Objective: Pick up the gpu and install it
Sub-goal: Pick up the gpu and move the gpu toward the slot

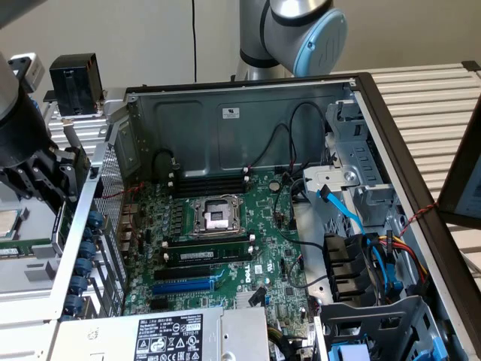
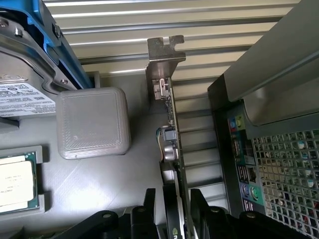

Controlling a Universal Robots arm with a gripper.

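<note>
My gripper (image 1: 62, 184) hangs outside the open computer case (image 1: 248, 101), by the case's perforated rear wall on the exterior view's left. In the wrist view it (image 2: 174, 201) is open around the gpu (image 2: 172, 142), which I see edge-on: a thin green board between the two black fingers (image 2: 149, 199), with its metal end bracket (image 2: 162, 55) at the end far from the fingers. The card stands on the grey tray surface (image 2: 124, 174). Inside the case lies the large green motherboard (image 1: 263, 226) with a blue expansion slot (image 1: 184, 286).
Left of the card are a grey square block (image 2: 92, 122), a CPU in a holder (image 2: 15, 181) and a hard drive (image 2: 25, 94). The case's rear port panel (image 2: 244, 164) is close beside the card. A power supply (image 1: 165, 335), cables (image 1: 376, 256) and a black cooler (image 1: 75, 83) stand around.
</note>
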